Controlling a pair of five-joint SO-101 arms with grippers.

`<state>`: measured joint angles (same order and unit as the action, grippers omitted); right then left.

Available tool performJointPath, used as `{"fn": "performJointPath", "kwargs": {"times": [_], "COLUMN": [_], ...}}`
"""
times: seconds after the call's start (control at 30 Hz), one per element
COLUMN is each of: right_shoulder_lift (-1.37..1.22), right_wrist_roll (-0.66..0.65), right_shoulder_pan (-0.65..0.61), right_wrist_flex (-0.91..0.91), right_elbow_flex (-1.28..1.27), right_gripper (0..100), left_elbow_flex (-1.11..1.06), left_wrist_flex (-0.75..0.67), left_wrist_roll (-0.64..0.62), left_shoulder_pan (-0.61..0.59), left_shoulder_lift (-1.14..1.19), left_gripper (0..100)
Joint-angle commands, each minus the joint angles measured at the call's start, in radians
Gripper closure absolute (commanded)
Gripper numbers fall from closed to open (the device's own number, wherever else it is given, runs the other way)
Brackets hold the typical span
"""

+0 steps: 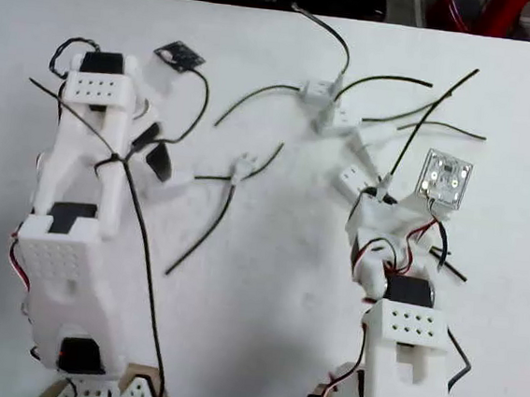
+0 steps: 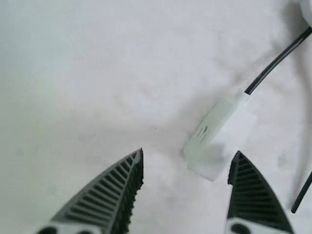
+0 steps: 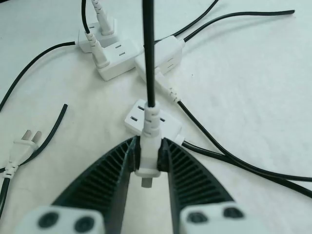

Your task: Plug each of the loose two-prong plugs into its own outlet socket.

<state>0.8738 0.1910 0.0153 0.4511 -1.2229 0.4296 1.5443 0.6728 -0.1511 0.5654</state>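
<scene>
"Plug (image 3: 147,153) in hand, or loose?"

"In hand. My right fingers (image 3: 114,170) were clamped on its white body, over the right side of the table (image 1: 266,283), its black cord rising straight ahead. An empty socket (image 3: 136,114) lay just beyond them."

"So which step was that?"

"Bringing it to the socket, I'd judge. A metal stub showed at the end nearest my wrist, so the prongs seemed to face away from the slots. The next move called for turning it, lining it up with the two slots, then a firm push, perhaps with the socket held down."

"And your left?"

"My left fingers (image 2: 122,185) stood apart above the table, a white block (image 2: 222,141) on a black cord just beside one of them, ungripped. Another loose plug (image 1: 242,166) lay near the table's middle."

"Any writing?"

"A faint mark on that block, too small to read."
</scene>
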Motion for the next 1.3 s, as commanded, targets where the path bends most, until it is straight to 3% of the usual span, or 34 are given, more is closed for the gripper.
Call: {"fn": "performJointPath", "kwargs": {"times": [0.0,0.17,0.53,0.67,0.97,1.27], "right_shoulder_lift": [0.016,0.016,0.016,0.016,0.016,0.016], "right_wrist_roll": [0.0,0.0,0.0,0.0,0.0,0.0], "right_shoulder_pan": [0.002,0.001,0.002,0.001,0.001,-0.001], "right_wrist_flex": [-0.021,-0.021,-0.021,-0.021,-0.021,-0.021], "right_elbow_flex": [0.006,0.006,0.006,0.006,0.006,0.006], "right_gripper": [98.0,98.0,98.0,98.0,98.0,97.9], "left_elbow_flex": [-0.002,0.038,-0.009,0.121,0.5,0.358], "left_wrist_flex": [0.0,0.023,-0.249,-0.149,0.245,0.244], "left_wrist_roll": [0.051,0.051,0.049,0.049,0.049,0.051], "left_shoulder_pan": [-0.01,-0.019,-0.077,-0.094,-0.068,-0.033], "left_shoulder_lift": [-0.022,-0.016,0.142,0.142,0.143,0.088], "left_gripper": [72,72,72,72,72,72]}}
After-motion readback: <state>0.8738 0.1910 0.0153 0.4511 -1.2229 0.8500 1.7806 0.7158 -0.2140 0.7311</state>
